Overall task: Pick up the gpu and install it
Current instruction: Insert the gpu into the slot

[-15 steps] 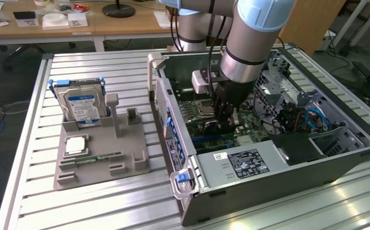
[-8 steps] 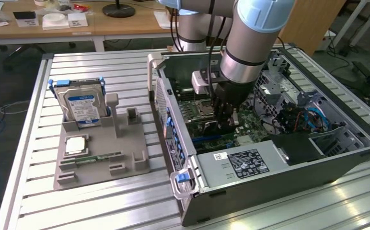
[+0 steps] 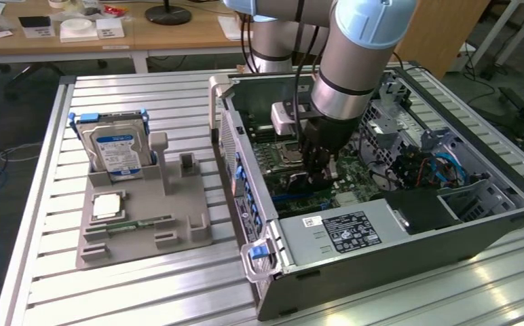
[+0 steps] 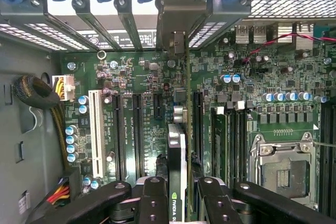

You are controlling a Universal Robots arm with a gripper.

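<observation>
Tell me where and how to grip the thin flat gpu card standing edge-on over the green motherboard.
Grip the thin flat gpu card by its top edge, coming from straight above the green motherboard, one finger on each flat face. It stands upright and edge-on; the black gripper holds it this way.

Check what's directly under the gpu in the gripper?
The gpu hangs edge-on, clamped by the gripper, above the green motherboard and its long black slots. The slot straight below it is covered by the card itself.
</observation>
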